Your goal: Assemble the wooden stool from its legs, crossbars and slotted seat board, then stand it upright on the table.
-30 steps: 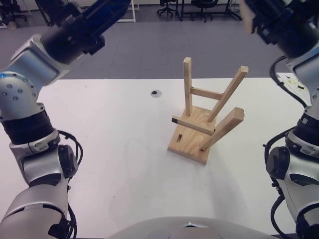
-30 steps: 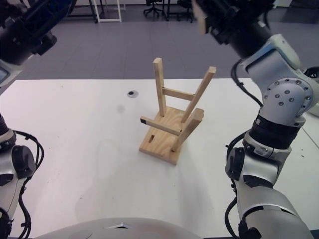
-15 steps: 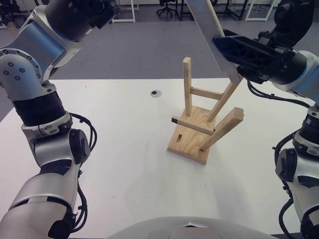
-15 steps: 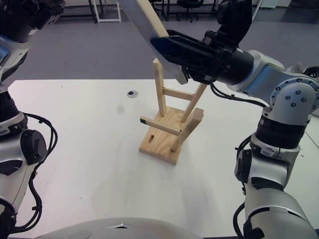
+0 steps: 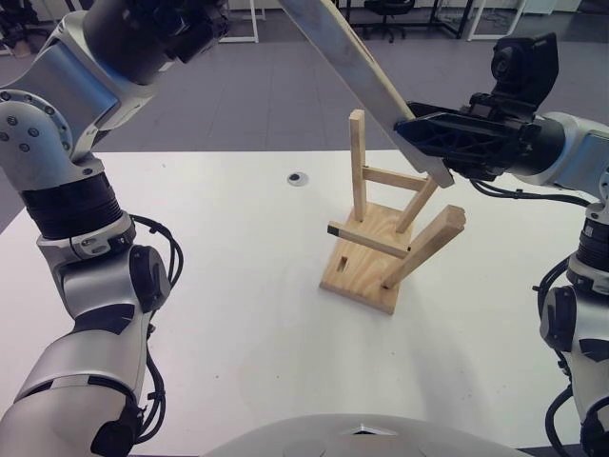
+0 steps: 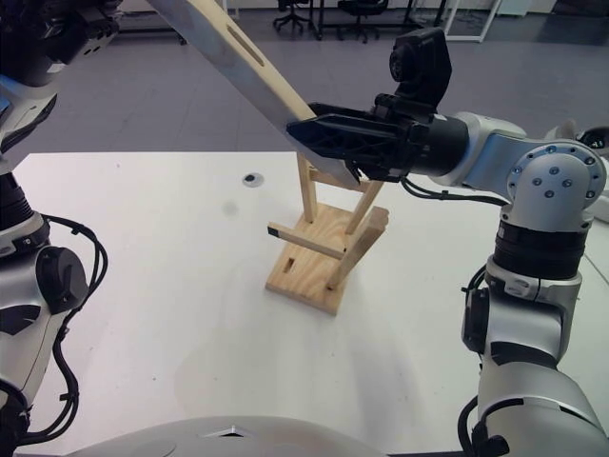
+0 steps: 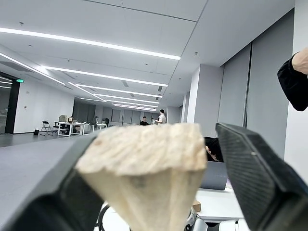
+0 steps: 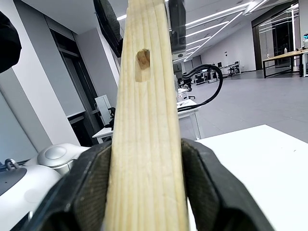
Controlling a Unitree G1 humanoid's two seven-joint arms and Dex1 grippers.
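A partly built wooden stool [image 5: 381, 249] lies upside down on the white table [image 5: 219, 286]: its seat board [image 5: 354, 283] rests flat, and legs [image 5: 358, 162] with crossbars [image 5: 369, 241] stick up. Above it a long slotted wooden board [image 5: 366, 74] slants through the air, from high on the left down to the right. My right gripper [image 5: 417, 133] is shut on the board's lower end, just over the stool's legs. In the right wrist view the board [image 8: 147, 120] stands between the two pads [image 8: 91, 187]. My left gripper [image 7: 144, 168] is shut on the board's other end [image 7: 144, 154].
A small dark round hole [image 5: 299, 178] sits in the table behind and to the left of the stool. Bare white table surface lies left of and in front of the stool. Office chairs and desks stand far behind on the grey floor.
Both arms have swung inward with the board. Its lower end, in the right gripper, has come down from overhead to just above the stool's legs. The stool has not moved.
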